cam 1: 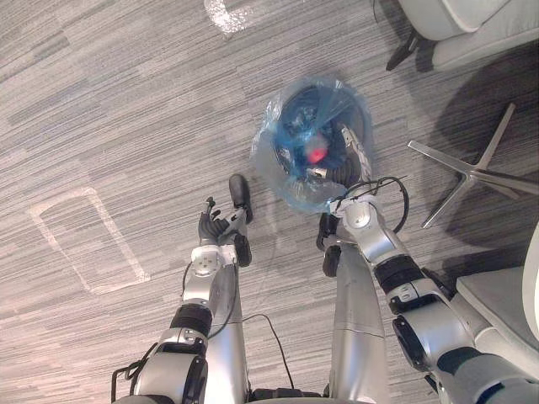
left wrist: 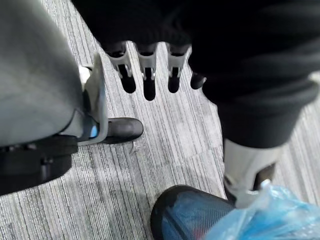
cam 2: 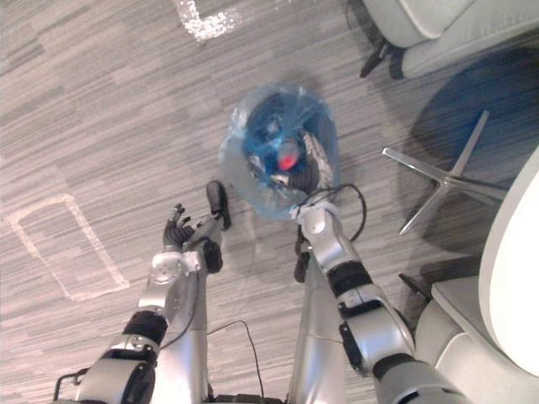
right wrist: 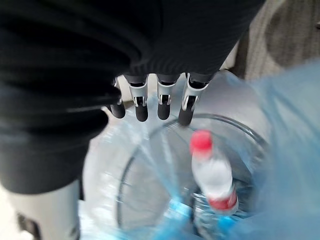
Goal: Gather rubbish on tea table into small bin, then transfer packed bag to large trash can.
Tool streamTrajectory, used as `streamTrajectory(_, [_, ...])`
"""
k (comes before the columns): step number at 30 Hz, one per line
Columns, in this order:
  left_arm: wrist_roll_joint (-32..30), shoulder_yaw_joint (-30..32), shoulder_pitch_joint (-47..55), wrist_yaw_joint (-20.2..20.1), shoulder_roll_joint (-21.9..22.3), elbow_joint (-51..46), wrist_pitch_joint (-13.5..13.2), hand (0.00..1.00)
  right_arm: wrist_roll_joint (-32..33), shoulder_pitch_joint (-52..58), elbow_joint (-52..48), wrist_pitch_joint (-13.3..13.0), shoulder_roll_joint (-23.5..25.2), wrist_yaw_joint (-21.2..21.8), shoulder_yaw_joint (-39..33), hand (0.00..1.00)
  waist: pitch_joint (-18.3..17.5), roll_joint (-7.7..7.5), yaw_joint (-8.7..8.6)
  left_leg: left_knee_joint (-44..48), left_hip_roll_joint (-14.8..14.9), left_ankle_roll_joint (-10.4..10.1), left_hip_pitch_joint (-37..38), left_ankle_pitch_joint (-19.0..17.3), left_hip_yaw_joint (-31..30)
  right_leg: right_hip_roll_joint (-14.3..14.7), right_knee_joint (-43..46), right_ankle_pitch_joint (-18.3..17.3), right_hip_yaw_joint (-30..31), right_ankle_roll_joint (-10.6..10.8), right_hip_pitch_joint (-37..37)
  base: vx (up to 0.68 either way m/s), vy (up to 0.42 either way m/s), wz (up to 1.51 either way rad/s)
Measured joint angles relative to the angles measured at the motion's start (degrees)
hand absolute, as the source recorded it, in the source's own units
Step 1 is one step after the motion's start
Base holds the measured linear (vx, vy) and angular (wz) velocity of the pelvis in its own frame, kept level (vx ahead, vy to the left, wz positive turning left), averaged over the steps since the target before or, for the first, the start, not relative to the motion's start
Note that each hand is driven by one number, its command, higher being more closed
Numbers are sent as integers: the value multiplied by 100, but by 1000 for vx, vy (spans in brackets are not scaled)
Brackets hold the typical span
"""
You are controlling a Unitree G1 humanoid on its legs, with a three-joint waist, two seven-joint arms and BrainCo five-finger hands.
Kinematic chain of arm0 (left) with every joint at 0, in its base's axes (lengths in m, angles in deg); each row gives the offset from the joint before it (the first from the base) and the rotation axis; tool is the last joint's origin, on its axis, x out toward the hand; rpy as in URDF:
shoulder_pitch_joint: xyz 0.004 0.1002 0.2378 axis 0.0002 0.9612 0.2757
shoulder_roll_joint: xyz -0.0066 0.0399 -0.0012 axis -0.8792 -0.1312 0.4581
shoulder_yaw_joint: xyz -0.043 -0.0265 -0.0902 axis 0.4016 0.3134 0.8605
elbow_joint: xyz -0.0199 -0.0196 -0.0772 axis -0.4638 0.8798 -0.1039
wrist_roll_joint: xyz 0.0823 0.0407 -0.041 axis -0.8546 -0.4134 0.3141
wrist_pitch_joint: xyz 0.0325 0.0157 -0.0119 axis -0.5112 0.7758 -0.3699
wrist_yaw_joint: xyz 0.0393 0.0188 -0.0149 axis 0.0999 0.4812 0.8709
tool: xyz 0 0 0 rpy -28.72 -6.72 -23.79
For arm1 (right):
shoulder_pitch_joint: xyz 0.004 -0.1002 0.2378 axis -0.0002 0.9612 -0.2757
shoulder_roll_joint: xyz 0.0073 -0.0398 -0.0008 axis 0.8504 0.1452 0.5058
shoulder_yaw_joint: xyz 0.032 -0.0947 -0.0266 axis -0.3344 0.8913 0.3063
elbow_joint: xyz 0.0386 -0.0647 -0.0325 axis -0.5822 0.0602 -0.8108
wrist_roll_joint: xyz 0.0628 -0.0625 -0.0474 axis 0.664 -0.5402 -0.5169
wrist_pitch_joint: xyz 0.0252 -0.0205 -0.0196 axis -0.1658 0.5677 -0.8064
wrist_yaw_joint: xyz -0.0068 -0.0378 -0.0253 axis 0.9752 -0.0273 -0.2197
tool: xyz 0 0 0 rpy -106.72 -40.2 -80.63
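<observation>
While I watched, small bin [cam 1: 296,105] lined with blue bag [cam 1: 274,164] stood upper centre on carpet [cam 1: 101,109], red-capped bottle [right wrist: 214,175] inside, right hand [right wrist: 141,100] over its rim with fingers [right wrist: 187,97] straight, left hand [cam 1: 221,225] lower left, relaxed, empty

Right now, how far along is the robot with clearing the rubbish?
A red-capped bottle already sits in the small bin, inside its blue bag. The right hand hangs open over the bag's mouth; the left hand is open beside the bin. Left: gathering the bag, lifting it out and carrying it to the large trash can.
</observation>
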Motion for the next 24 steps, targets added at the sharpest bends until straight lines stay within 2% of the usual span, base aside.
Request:
streamTrajectory(3, [-8, -11, 26, -18, -7, -6, -2, 0, -322, 182, -311, -59, -2, 13, 247, 0, -52, -15, -8, -7, 10, 21, 64, -17, 16, 8, -9, 1, 15, -2, 49, -21, -8, -2])
streamTrajectory(13, [-75, -59, 89, -22, -35, 94, -5, 0, -1417, 303, -206, -89, -15, 256, 1010, 0, -99, -32, -3, -122, 53, 3, 218, 12, 21, 53, -175, 61, -19, -38, 219, -7, -3, -2])
streamTrajectory(19, [-2, -58, 86, 1, -36, 228, -23, 0, -1644, 58, 704, -51, 5, 356, 1259, 0, -175, -60, -3, -320, 20, -49, 235, 153, 4, 46, -300, 111, -73, -51, 225, -1, -5, 3])
streamTrajectory(24, [179, -37, 51, 116, -38, 293, -63, 0, -1752, -363, 1745, 252, 96, 274, 1142, 0, -175, -59, -2, -544, -13, -55, 215, 202, -18, 14, -393, 128, -168, -65, 206, -6, -4, 7])
